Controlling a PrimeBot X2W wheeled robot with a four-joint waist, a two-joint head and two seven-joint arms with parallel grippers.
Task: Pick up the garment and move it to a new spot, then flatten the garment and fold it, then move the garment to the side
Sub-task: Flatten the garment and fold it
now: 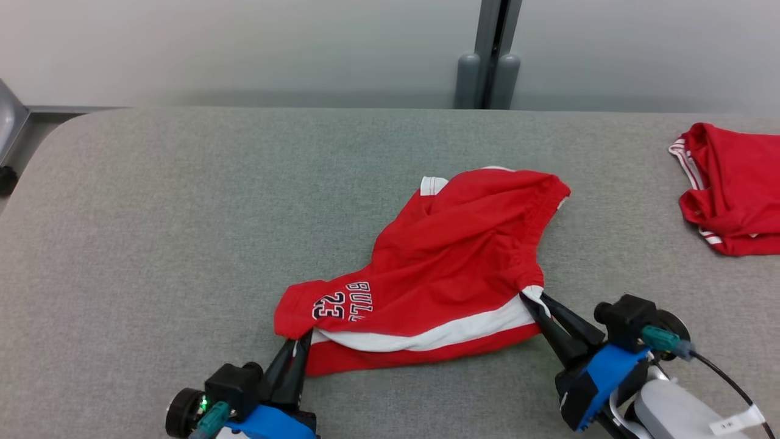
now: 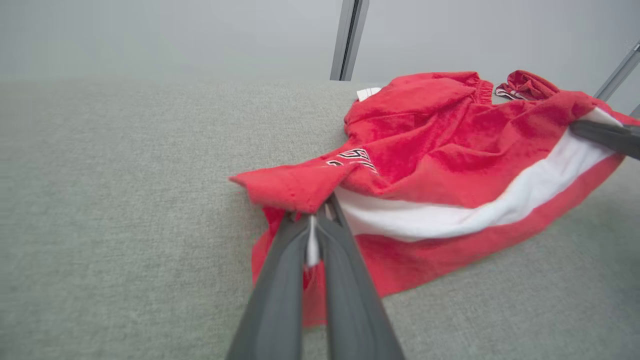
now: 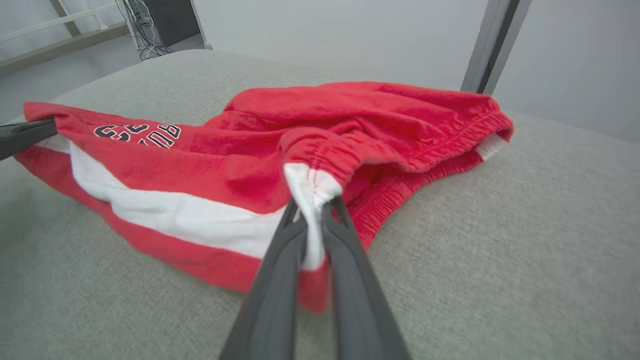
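Note:
Red basketball shorts (image 1: pixel 451 262) with a white side stripe and black-and-white lettering lie bunched on the grey table (image 1: pixel 183 213). My left gripper (image 1: pixel 300 336) is shut on the leg hem at the near left corner; the left wrist view has its fingers (image 2: pixel 345 280) pinching red and white cloth of the shorts (image 2: pixel 425 165). My right gripper (image 1: pixel 536 299) is shut on the white waistband end at the near right; the right wrist view shows cloth of the shorts (image 3: pixel 310 145) clamped between its fingers (image 3: pixel 350 270). The near edge is stretched between both grippers.
A second red garment (image 1: pixel 734 186) with white striped trim lies at the table's far right. A grey post (image 1: pixel 490 55) stands against the wall behind the table. Open table surface stretches to the left and behind the shorts.

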